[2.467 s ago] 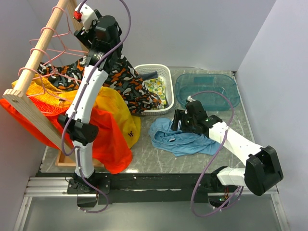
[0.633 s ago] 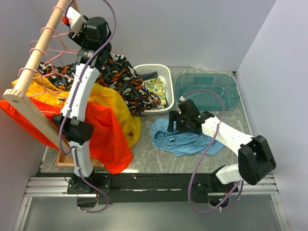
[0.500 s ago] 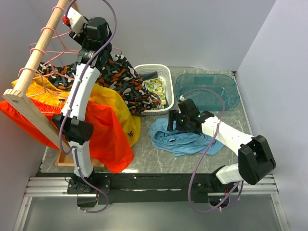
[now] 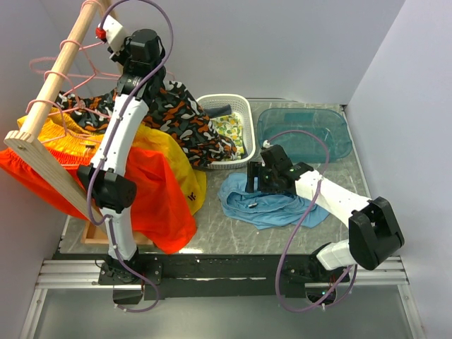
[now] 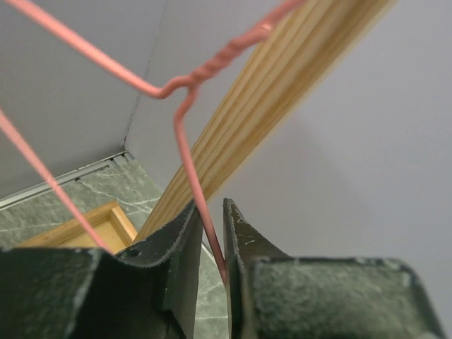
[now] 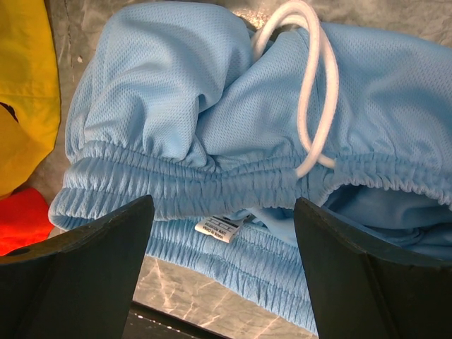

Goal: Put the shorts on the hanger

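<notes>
The light blue shorts [image 4: 267, 206] lie crumpled on the marble table, waistband and white drawstring facing up [image 6: 212, 120]. My right gripper [image 4: 256, 178] hovers just over the waistband, open wide [image 6: 222, 205], with nothing between its fingers. High at the back left, my left gripper [image 4: 95, 25] is at the slanted wooden rod [image 4: 53, 85]. Its jaws [image 5: 210, 205] stand nearly together on the thin pink wire of the hanger [image 5: 178, 123], just below the twisted neck. The hanger [image 4: 70, 44] still hangs from the rod among other pink hangers.
Black, orange and white patterned shorts [image 4: 180, 120] and yellow and orange garments [image 4: 166, 194] hang from the rod and spill over the left of the table. A white basket [image 4: 244, 106] and a blue-green tub [image 4: 304, 131] stand at the back. The rack's wooden base [image 4: 88, 236] sits front left.
My left gripper's jaws have closed in on the pink wire and the hanger has shifted a little on the rod. My right gripper had reached the shorts earlier and now holds still.
</notes>
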`<control>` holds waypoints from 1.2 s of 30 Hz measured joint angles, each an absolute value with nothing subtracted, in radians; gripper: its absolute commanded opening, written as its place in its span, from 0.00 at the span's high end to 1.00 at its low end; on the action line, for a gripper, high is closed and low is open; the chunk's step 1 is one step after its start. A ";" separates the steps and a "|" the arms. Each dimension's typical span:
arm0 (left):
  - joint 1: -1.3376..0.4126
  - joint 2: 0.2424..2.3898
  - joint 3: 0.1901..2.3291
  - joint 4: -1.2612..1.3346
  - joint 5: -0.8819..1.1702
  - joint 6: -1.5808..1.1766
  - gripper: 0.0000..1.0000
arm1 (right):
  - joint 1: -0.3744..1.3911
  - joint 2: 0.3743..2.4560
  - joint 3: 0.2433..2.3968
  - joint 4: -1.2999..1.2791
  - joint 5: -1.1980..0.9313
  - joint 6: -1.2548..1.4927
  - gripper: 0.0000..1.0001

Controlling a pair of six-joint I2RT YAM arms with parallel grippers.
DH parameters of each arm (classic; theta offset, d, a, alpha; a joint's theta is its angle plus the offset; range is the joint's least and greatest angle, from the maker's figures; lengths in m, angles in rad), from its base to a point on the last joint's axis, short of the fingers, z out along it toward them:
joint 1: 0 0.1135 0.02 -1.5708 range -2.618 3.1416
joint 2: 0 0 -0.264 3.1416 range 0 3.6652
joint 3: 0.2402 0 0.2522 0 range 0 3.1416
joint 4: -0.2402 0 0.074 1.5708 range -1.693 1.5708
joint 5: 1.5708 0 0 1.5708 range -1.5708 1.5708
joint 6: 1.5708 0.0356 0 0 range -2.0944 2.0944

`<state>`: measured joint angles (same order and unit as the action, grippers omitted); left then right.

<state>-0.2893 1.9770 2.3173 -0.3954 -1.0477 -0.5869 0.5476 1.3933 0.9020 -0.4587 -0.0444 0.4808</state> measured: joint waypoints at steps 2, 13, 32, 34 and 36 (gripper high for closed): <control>-0.288 1.971 2.308 -0.384 -1.050 -0.587 0.85 | 0.548 1.396 0.903 -0.458 -0.044 0.481 0.13; -0.297 1.930 2.257 -0.325 -1.054 -0.559 0.93 | 0.548 1.406 0.904 -0.458 -0.042 0.481 0.13; -0.391 1.908 2.236 -0.271 -1.066 -0.535 0.96 | 0.553 1.405 0.903 -0.458 -0.032 0.481 0.12; -0.401 1.908 2.236 -0.270 -1.067 -0.536 0.96 | 0.553 1.403 0.903 -0.457 -0.028 0.481 0.12; -0.424 1.908 2.236 -0.266 -1.067 -0.538 0.98 | 0.553 1.397 0.901 -0.457 -0.027 0.481 0.12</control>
